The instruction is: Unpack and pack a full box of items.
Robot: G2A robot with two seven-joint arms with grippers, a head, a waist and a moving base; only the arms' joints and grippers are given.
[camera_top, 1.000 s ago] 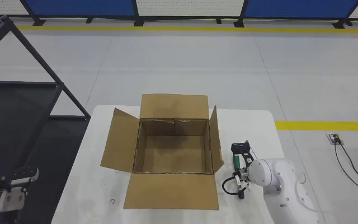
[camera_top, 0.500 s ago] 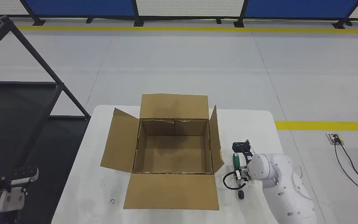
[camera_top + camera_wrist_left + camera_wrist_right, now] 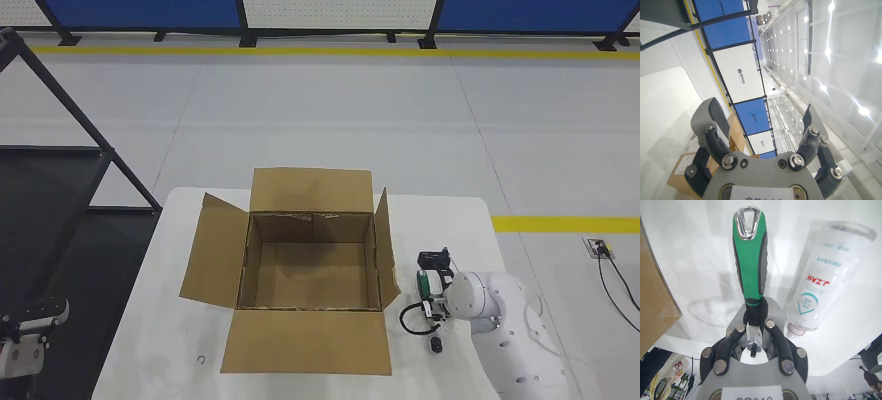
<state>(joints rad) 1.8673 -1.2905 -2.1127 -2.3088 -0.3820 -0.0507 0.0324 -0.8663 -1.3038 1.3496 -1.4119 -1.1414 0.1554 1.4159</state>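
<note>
A white tabletop [image 3: 170,340] carries an open cardboard box [image 3: 308,342] with its flaps spread. To the right of the box, a clear bottle [image 3: 821,279] lies beside a green-handled tool [image 3: 750,262]. The right gripper [image 3: 755,321] has its fingers clamped on the tool's neck. The left gripper [image 3: 762,121] has its fingers apart.

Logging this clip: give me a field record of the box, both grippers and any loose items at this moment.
box: cardboard, all flaps open, standing on the white table; bare cardboard floor in the top view
right gripper: shut on the neck of the green-handled tool, beside the box's right side
white bottle: lying on the table beside the tool
left gripper: open, holding nothing, aimed upward
</note>
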